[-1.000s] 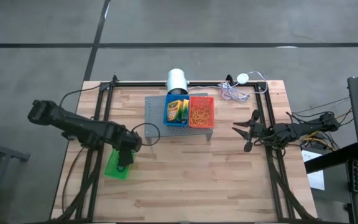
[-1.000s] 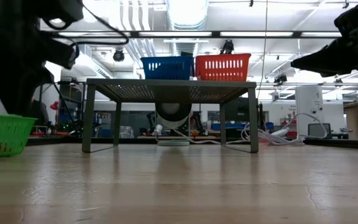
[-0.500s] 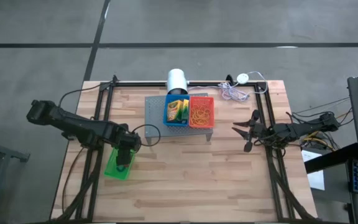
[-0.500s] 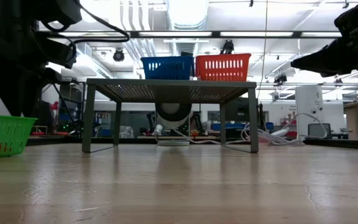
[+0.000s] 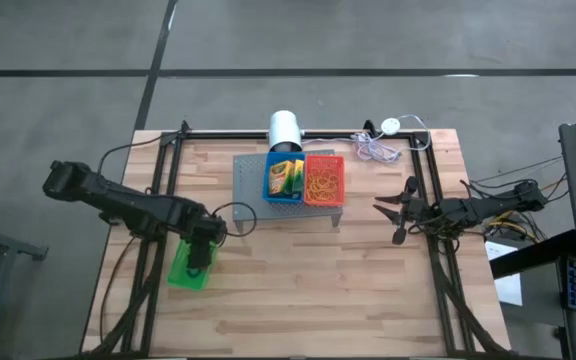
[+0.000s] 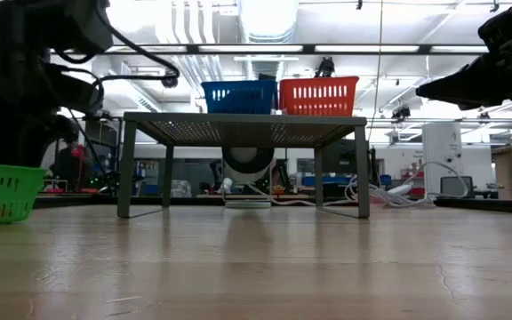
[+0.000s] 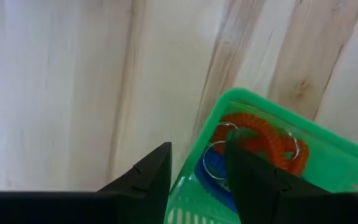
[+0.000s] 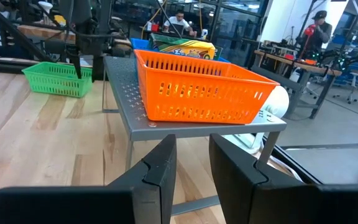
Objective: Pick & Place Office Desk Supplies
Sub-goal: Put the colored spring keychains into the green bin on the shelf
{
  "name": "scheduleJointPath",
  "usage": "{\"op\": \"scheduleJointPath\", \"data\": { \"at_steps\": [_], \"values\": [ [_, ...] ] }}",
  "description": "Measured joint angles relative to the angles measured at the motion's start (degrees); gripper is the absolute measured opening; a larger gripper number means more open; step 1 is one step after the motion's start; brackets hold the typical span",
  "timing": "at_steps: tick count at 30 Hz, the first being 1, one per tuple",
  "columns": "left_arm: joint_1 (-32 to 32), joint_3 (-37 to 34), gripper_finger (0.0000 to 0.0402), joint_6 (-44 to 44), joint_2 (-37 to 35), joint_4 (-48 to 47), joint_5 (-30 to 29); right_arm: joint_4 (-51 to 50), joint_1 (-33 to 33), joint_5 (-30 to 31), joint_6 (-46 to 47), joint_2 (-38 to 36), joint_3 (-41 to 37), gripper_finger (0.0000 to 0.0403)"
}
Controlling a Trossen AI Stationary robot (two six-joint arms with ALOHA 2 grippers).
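Observation:
My left gripper [image 5: 200,252] is open over the green basket [image 5: 182,272] at the table's left. In the left wrist view one finger [image 7: 151,177] stands outside the basket's wall [image 7: 188,165] and the other [image 7: 250,180] inside. A red loop band [image 7: 257,140] and a blue one [image 7: 219,174] lie in that basket. The green-and-yellow crayon box [image 5: 286,178] lies in the blue basket [image 5: 271,186], and tan rubber bands [image 5: 323,182] lie in the red basket [image 5: 325,200]. My right gripper [image 5: 390,218] is open and empty at the table's right. My left gripper points down with one finger inside the green basket and one outside its wall [image 7: 188,165]. I cannot tell whether either finger touches the wall. The basket rests on the table.
The blue and red baskets stand on a grey perforated stand [image 5: 245,180] at the table's far middle, seen level in the low view [image 6: 238,129]. A white roll [image 5: 285,127] and white cords [image 5: 378,150] lie at the far edge. The table's near half is bare wood.
In the low view my left arm has changed its pose above the green basket, and the basket has slid a little toward the table's left edge.

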Motion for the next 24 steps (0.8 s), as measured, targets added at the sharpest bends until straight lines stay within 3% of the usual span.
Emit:
{"op": "scheduleJointPath", "data": {
  "at_steps": [6, 19, 24],
  "values": [
    [0.62, 0.00, 0.0142, -8.22, 0.00, 0.00, 3.13, 0.00, 0.01, -0.01, -0.01, 0.00, 0.00, 0.0091],
    [0.68, 0.00, 0.0018, -8.15, 0.00, 1.48, 2.76, 0.01, 0.00, 0.01, 0.00, 0.00, 0.00, 0.0091],
    [0.70, 0.00, 0.0017, -8.11, 0.00, 1.90, 2.67, -0.01, 0.02, -0.01, 0.00, 0.00, 0.00, 0.0091]
  ]
}}
